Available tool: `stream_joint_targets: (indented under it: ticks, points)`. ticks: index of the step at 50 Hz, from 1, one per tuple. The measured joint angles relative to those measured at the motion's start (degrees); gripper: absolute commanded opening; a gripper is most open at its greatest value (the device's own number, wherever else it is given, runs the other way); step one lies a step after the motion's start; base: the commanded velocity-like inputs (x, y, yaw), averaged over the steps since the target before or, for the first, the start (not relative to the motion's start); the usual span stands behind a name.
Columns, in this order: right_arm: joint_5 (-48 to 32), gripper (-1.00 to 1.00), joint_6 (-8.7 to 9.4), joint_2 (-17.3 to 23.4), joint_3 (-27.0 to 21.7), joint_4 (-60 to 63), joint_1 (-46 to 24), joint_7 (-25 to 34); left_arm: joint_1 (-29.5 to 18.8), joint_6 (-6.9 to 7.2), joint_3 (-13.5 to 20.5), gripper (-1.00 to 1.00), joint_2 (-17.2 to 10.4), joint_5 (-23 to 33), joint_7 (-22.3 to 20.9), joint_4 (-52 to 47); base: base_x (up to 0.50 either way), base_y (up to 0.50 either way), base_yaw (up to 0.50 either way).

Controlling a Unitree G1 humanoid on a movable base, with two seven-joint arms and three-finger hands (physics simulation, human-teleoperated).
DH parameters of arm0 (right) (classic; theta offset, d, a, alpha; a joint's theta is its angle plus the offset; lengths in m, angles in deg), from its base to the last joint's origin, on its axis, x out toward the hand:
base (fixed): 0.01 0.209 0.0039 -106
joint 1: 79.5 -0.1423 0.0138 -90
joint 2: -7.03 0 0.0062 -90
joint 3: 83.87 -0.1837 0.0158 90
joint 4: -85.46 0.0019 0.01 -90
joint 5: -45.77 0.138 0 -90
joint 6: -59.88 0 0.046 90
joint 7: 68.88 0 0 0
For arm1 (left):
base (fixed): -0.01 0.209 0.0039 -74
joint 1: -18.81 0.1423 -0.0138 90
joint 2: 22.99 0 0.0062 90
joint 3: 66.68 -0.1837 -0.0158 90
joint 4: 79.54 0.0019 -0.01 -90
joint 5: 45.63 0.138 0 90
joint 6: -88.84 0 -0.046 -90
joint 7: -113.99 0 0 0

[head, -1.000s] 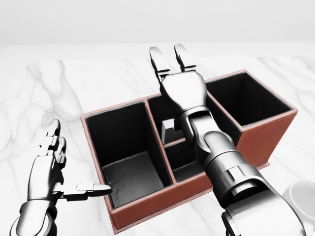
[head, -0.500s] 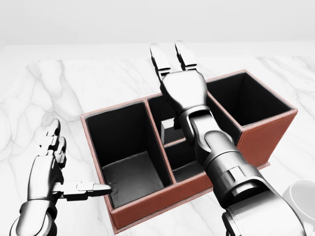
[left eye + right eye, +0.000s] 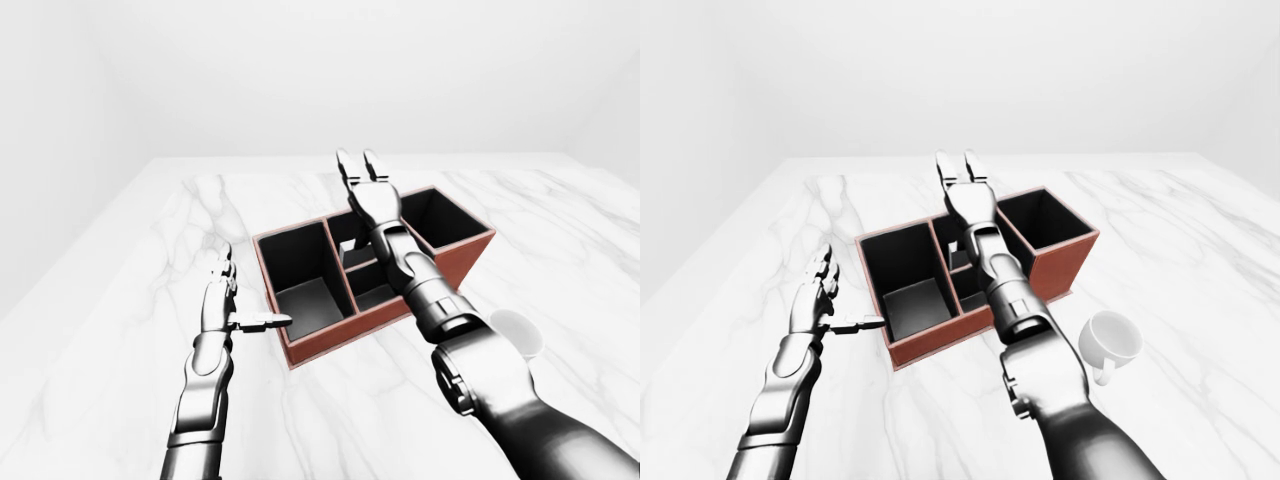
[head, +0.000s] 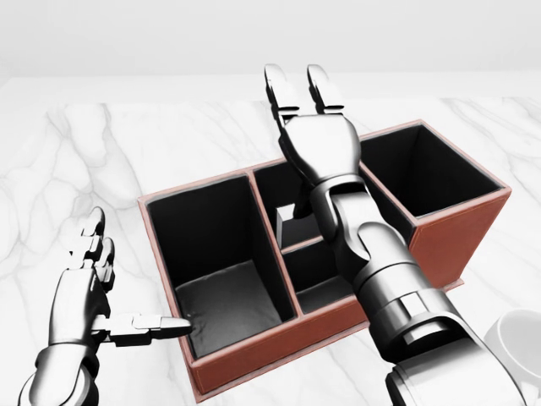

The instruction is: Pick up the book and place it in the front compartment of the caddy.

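Observation:
The red-brown caddy with black compartments lies on the white marble table. It has a large bin on the left, two small bins in the middle and a large bin on the right. A small grey block, apparently the book, stands in the upper middle bin, partly hidden by my right forearm. My right hand hovers open over that bin's top edge, fingers stretched out and holding nothing. Left of the caddy, my left hand is open, its thumb pointing at the caddy's left wall.
A white mug stands on the table to the right of the caddy's lower right corner, beside my right arm. Bare marble surrounds the caddy, and a plain white wall rises beyond the table's top edge.
My right hand has shifted slightly up and to the right in the head view, fingers still spread. The left hand and the caddy have not moved.

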Motion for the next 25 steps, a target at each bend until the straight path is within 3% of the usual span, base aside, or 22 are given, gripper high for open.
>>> stream_joint_targets:
  ticks: [10, 25]
  points:
    - [5.63, 1.0, 0.0, -0.18, -1.57, 11.54, 4.26, 7.27, 0.08, 0.0, -0.01, 1.0, 0.0, 0.0, 0.04, -0.12, 0.0, 0.0, 0.0]
    - [17.63, 1.0, 0.2, -1.92, -3.1, 44.66, 16.33, 24.57, 0.27, 0.0, -0.05, 1.0, 0.05, 0.08, 0.0, -0.42, 0.0, 0.0, 0.0]
